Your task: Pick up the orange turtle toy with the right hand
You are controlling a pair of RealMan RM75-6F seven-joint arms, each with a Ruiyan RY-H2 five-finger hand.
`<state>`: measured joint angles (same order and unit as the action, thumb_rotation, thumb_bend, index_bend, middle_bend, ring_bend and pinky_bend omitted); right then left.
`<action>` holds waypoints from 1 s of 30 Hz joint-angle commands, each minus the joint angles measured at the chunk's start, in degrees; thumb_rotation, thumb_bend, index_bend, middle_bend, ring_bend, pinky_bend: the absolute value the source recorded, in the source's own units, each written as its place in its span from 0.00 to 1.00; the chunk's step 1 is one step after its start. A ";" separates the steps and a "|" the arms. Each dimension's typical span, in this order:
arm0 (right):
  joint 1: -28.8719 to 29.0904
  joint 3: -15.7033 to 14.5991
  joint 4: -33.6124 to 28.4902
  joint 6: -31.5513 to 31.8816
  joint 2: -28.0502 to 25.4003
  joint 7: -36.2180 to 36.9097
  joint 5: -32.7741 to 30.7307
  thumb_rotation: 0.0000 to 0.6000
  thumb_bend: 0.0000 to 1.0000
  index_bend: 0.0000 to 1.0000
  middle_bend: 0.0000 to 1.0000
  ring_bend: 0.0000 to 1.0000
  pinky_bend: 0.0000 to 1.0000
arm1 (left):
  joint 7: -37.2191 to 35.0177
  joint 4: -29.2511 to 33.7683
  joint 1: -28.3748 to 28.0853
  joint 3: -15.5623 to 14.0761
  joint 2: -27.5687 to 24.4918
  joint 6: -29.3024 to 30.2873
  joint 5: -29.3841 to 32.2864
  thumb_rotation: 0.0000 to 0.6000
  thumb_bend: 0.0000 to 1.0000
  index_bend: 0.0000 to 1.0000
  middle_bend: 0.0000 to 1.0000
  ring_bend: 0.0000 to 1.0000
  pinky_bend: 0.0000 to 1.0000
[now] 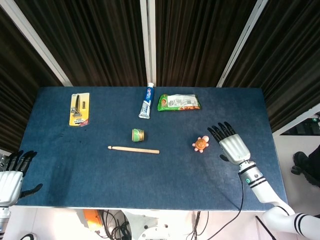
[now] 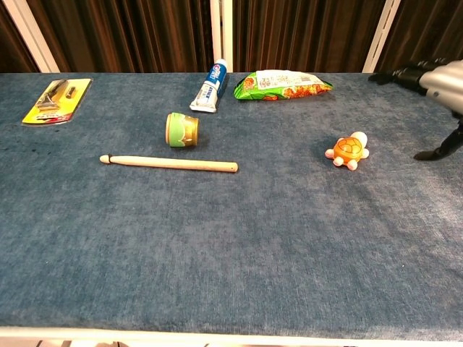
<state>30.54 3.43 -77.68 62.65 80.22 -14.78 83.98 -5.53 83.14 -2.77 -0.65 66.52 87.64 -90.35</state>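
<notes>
We are holding our right hand [image 1: 233, 145] spread wide, fingers fanned out and gripping nothing, hovering near the right edge of the desk [image 1: 75, 175]. The orange turtle toy [image 1: 200, 144] is sitting on the blue cloth just beside the fingertips, apart from them; in the chest view it is resting upright on its pale feet [image 2: 348, 150] with the hand at the frame's right edge [image 2: 441, 76].

Moving outward, we are seeing a small green-and-yellow jar [image 1: 138, 134] lying on its side near the middle; we cannot tell what is inside it. A wooden stick [image 1: 133, 149] is lying just in front of it. Toward the far edge, a toothpaste tube [image 1: 146, 102] and a green snack bag [image 1: 179, 102] are lying side by side, and a razor in yellow packaging [image 1: 79, 109] is lying at the far left.

Our left hand [image 1: 12, 177] is waiting off the desk's near left corner, fingers apart and holding nothing. Dark curtains [image 1: 100, 40] with pale vertical posts are hanging behind the desk.
</notes>
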 commanded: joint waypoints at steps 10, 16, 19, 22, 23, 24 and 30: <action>6.21 1.72 8.14 -8.85 7.88 -2.51 -3.32 1.00 0.07 0.23 0.22 0.00 0.00 | -1.26 -0.96 -0.08 0.17 0.04 -0.81 0.97 1.00 0.12 0.11 0.08 0.00 0.04; 7.74 2.41 10.93 -10.43 10.15 -2.33 -4.25 1.00 0.18 0.35 0.32 0.06 0.00 | -2.58 -2.03 -0.02 0.17 0.17 -1.05 1.29 1.00 0.12 0.11 0.08 0.00 0.04; 8.47 2.38 11.69 -12.24 10.88 -2.52 -5.17 1.00 0.24 0.40 0.37 0.22 0.14 | -3.03 -2.34 -0.04 0.15 0.21 -0.76 0.92 1.00 0.12 0.11 0.08 0.00 0.04; 8.61 2.26 12.49 -11.61 11.92 -1.75 -4.69 1.00 0.27 0.48 0.43 0.35 0.40 | -3.14 -2.43 -0.02 0.13 0.17 -0.72 0.89 1.00 0.13 0.11 0.08 0.00 0.04; 8.50 2.12 12.88 -10.81 12.33 -1.15 -4.09 1.00 0.29 0.53 0.46 0.41 0.46 | -3.16 -2.45 0.00 0.12 0.15 -0.72 0.91 1.00 0.13 0.11 0.08 0.00 0.04; 8.26 1.86 13.57 -9.49 12.91 -0.05 -3.09 1.00 0.30 0.58 0.49 0.45 0.52 | -3.21 -2.46 0.04 0.11 0.12 -0.66 0.91 1.00 0.13 0.11 0.08 0.00 0.04; 7.17 0.56 18.69 -3.11 15.65 5.22 1.60 1.00 0.42 0.96 0.77 0.73 0.86 | -3.09 -2.30 0.07 0.06 -0.01 -0.38 0.61 1.00 0.13 0.11 0.08 0.00 0.04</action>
<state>38.23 4.63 -60.88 57.68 94.67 -11.31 83.94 -8.61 80.83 -2.70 -0.59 66.50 87.25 -89.72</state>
